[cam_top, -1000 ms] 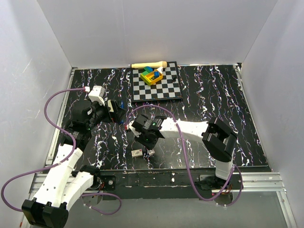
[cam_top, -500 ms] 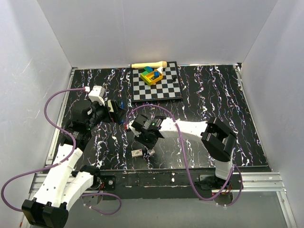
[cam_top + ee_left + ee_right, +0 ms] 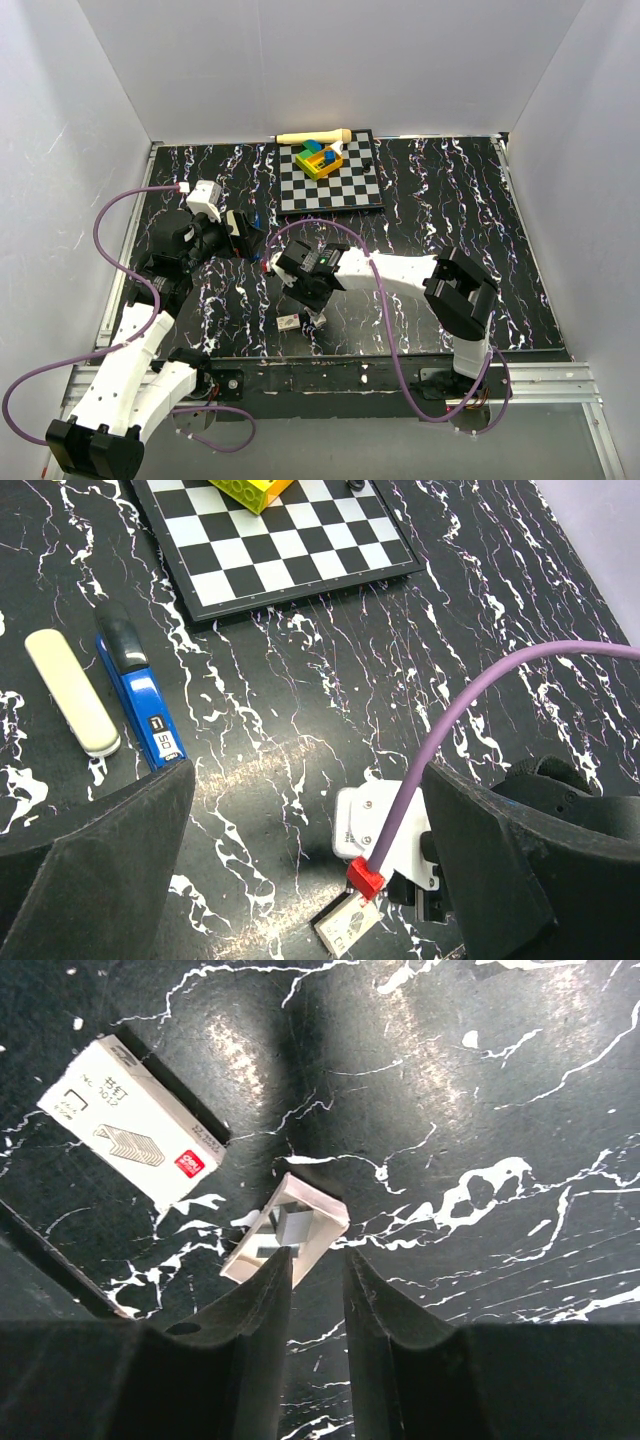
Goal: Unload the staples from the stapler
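Spill risk at the staple tray (image 3: 312,1203)

My right gripper (image 3: 318,1260), slightly parted and pinching nothing, hovers over it, nearward of the chessboard (image 3: 300,550); a nudge could tip it. My left gripper (image 3: 310,780) is spread wide. The stapler (image 3: 140,705) lies off the chessboard's near-left corner.

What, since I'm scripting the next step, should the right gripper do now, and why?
Probably lift the right gripper straight up. Its jaws stand slightly apart with nothing between them, right over the small tray. Staples already lie in that tray, so the drop looks done.
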You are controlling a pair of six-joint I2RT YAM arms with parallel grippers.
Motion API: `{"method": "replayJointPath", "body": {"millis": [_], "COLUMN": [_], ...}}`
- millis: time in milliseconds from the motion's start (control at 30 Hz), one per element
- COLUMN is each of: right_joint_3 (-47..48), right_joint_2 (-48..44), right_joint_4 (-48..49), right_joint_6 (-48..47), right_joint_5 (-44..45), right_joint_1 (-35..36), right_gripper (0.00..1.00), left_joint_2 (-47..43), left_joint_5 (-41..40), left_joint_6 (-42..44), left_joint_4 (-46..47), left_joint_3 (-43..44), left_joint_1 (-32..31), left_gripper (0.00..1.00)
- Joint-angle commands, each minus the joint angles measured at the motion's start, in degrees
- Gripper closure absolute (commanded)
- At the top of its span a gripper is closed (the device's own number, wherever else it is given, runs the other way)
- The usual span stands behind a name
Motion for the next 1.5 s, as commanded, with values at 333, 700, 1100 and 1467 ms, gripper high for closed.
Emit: {"method": "replayJointPath", "body": {"millis": [333, 700, 1100, 1467], "right_joint_3": [-1.18, -3.73, -4.96, -3.12], "right_joint_2": [-4.03, -4.74, -3.51, -2.37], "right_joint_4": [3.62, 4.85, 7.66, 6.7], "right_joint_6": [-10.42, -17.45, -21.41, -22.99], "right_joint_5": [2.12, -7.72, -5.01, -5.88], "right_joint_1": [0.2, 0.2, 0.03, -0.24], "right_gripper": [0.63, 0.62, 0.63, 0.63], "left_joint_2": [0.32, -0.03, -0.03, 0.23], "left_joint_5": [-0.54, -1.42, -1.33, -0.99], "left_joint_6": [0.68, 0.85, 0.85, 0.94], "left_joint_4": [-0.13, -0.31, -0.39, -0.39], "left_joint_3": [0.3, 0.39, 0.39, 0.48], "left_joint_1": [-0.24, -0.15, -0.15, -0.07], "left_gripper": [0.02, 0.02, 0.02, 0.02]}}
